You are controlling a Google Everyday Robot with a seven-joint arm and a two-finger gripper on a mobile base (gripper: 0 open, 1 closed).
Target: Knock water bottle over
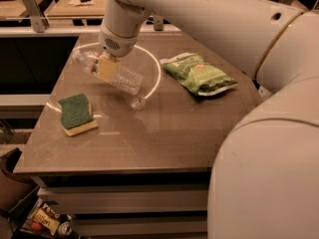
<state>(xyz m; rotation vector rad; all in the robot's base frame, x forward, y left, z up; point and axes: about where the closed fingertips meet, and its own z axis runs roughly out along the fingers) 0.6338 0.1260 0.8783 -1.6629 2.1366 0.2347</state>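
The water bottle (124, 79), clear ribbed plastic, lies steeply tilted, almost flat, over the back left part of the table (164, 138). Its cap end points to the back left and its base to the front right. My gripper (106, 67) comes down from the white arm (199, 14) and sits right on the bottle's upper half, hiding its label area. I cannot tell whether the bottle rests on the table or hangs just above it.
A green and yellow sponge (76, 113) lies at the front left of the bottle. A green snack bag (198, 73) lies at the right. My white body (269, 173) fills the right foreground. Clutter (47, 220) sits on the floor at the lower left.
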